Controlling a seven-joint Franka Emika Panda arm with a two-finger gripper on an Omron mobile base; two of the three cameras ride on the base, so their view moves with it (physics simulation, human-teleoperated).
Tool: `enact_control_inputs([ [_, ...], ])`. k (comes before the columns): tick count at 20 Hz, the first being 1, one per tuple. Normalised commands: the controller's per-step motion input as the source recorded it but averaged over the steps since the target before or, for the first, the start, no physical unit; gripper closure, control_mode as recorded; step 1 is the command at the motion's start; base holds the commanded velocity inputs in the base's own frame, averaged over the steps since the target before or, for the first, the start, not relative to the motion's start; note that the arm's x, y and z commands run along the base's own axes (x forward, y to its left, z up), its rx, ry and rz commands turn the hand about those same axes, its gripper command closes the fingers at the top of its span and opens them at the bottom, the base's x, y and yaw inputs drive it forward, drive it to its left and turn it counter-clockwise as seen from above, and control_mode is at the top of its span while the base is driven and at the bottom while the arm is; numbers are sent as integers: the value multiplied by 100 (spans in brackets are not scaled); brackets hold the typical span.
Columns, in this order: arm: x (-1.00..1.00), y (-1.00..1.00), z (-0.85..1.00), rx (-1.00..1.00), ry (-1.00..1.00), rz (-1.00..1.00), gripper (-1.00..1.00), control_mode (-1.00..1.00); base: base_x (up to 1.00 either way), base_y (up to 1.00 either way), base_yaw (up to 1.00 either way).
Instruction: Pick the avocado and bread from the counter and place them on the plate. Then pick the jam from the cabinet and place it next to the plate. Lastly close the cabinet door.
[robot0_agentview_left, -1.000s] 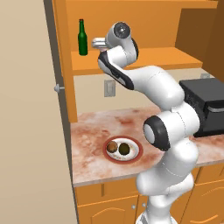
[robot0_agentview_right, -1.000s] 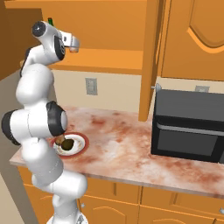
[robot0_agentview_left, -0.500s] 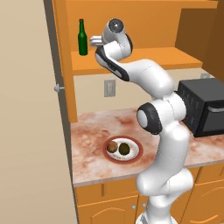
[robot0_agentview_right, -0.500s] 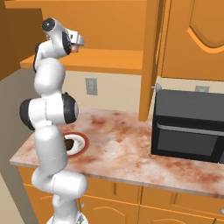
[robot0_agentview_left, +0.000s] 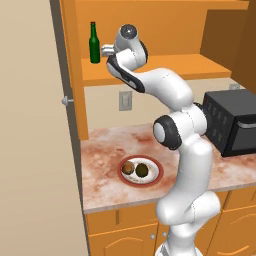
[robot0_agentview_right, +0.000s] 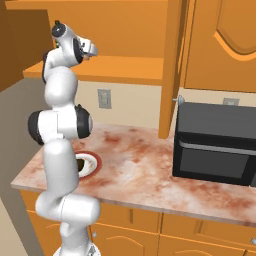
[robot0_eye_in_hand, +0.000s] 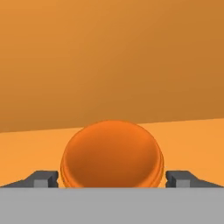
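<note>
The jam (robot0_eye_in_hand: 112, 154) sits on the orange shelf (robot0_eye_in_hand: 192, 140) of the cabinet (robot0_agentview_left: 150, 30), and in the hand view its rounded orange body lies between the two dark fingertips (robot0_eye_in_hand: 43, 178) of the gripper (robot0_eye_in_hand: 112, 180), which stand apart on either side of it, one on each flank; whether they touch the jar cannot be told. In the left base view the gripper (robot0_agentview_left: 106, 50) is raised to shelf height, just right of one tall green bottle (robot0_agentview_left: 94, 44) standing upright at the shelf's left end. Below, on the counter (robot0_agentview_left: 105, 150), one plate (robot0_agentview_left: 124, 176) holds two things side by side: the reddish-brown bread (robot0_agentview_left: 129, 168) on the left and the darker avocado (robot0_agentview_left: 143, 170) on the right, both inside the red-brown rim. Two cabinet doors hang open, one seen edge-on in the right base view. One black microwave (robot0_agentview_right: 215, 142) stands on the counter to the right, well apart from the plate (robot0_agentview_right: 92, 162).
</note>
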Motion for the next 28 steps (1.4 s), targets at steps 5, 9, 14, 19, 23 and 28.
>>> enact_control_inputs([
  [5,7,1,-4,0,-1,0,100,-100,0,0,0],
  [9,-68,-5,0,1,-26,0,100,-100,0,0,0],
  [14,-100,-6,2,3,-40,2,100,-100,0,0,0],
  [19,-100,-31,1,9,-20,3,100,-100,0,0,0],
  [23,-100,-58,17,20,-2,0,100,-100,0,0,0],
  [28,-100,-53,27,14,0,0,100,-100,0,0,0],
])
